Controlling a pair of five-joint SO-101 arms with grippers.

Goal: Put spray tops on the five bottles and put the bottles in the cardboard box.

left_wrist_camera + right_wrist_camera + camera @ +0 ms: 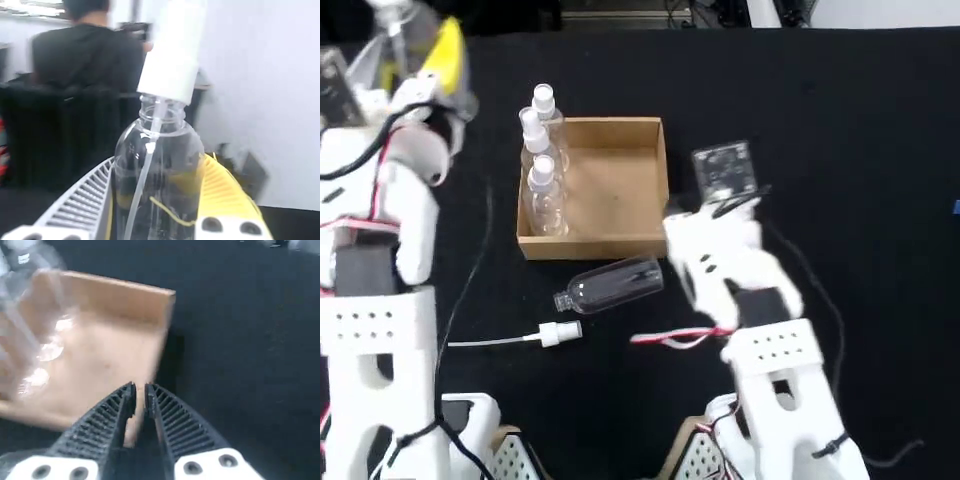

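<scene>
My left gripper (160, 170) is shut on a clear bottle (160, 165), held up at the table's far left corner (415, 55). A white spray top (172, 55) sits on that bottle's neck, and its tube hangs down inside. The cardboard box (620, 195) stands in the middle of the table with three capped bottles (545, 165) along its left wall. In front of the box lies an uncapped bottle (612, 284), and nearer still a loose spray top (558, 334). My right gripper (140, 390) is shut on nothing, near the box's wall (162, 330).
The right arm (725, 260) stands just right of the box's front corner. A thin cable (470, 270) runs down the black table beside the left arm (380, 230). Open table stretches to the right of the box.
</scene>
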